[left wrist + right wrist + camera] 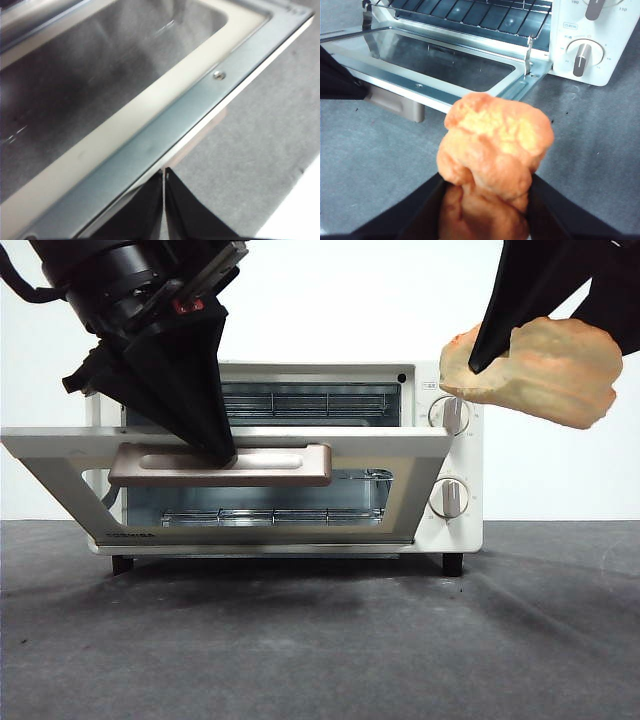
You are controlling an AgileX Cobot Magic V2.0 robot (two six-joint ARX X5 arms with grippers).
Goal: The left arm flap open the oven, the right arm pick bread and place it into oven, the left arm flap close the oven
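Observation:
The cream-white oven (300, 371) stands mid-table with its door (400, 445) swung down and out, partly open. My left gripper (218, 452) is shut, its tip pressing on the beige bar handle (285, 466). In the left wrist view the closed tips (165, 174) sit at the door's metal edge (175, 120). My right gripper (490, 352) is shut on the golden-orange bread (550, 365) and holds it in the air in front of the oven's upper right corner. In the right wrist view the bread (495, 145) hangs in front of the open door (435, 85).
The wire rack (300, 400) shows inside the oven, also in the right wrist view (470, 12). Two round knobs (455, 415) sit on the oven's right panel. Grey table cloth (320, 640) spreads in front. The left gripper's dark tip (335, 80) shows beside the handle (395, 102).

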